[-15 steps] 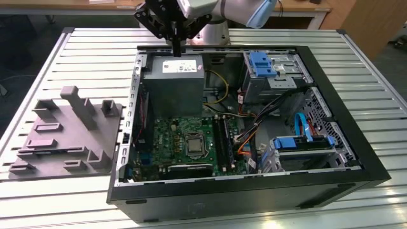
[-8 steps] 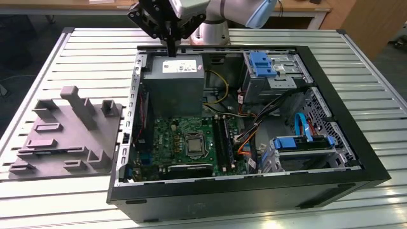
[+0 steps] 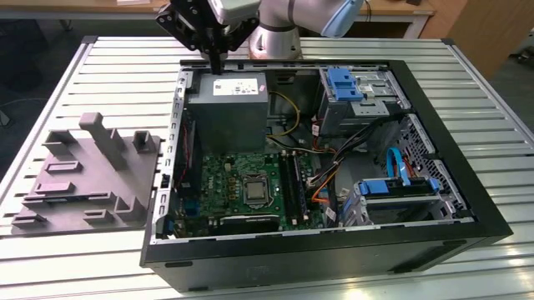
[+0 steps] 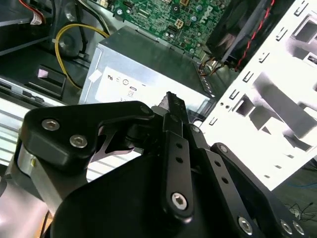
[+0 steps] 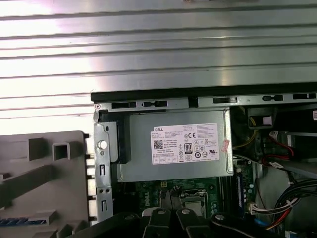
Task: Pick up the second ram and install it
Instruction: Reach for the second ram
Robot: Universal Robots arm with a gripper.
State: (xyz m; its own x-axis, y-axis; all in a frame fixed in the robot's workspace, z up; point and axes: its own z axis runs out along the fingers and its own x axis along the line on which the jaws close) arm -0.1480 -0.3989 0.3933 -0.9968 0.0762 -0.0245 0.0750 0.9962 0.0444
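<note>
The second ram (image 3: pixel 74 197) is a thin blue stick lying flat in a groove of the grey fixture (image 3: pixel 92 169) on the exterior view's left, outside the computer case. In the first wrist view the ram (image 5: pixel 17 220) is a blue strip at the fixture's edge (image 5: pixel 44 173). My gripper (image 3: pixel 215 69) hangs above the far rim of the case, over the grey power-supply box (image 3: pixel 227 112). It is well away from the ram. In the second wrist view the gripper (image 4: pixel 172 101) has its black fingers pressed together with nothing between them.
The open black case (image 3: pixel 467 194) holds the green motherboard (image 3: pixel 242 181) with black slot strips (image 3: pixel 289 178), a drive cage with blue latches (image 3: pixel 344 84), and loose cables (image 3: pixel 329 172). All stand on a slatted metal table (image 3: pixel 100 75).
</note>
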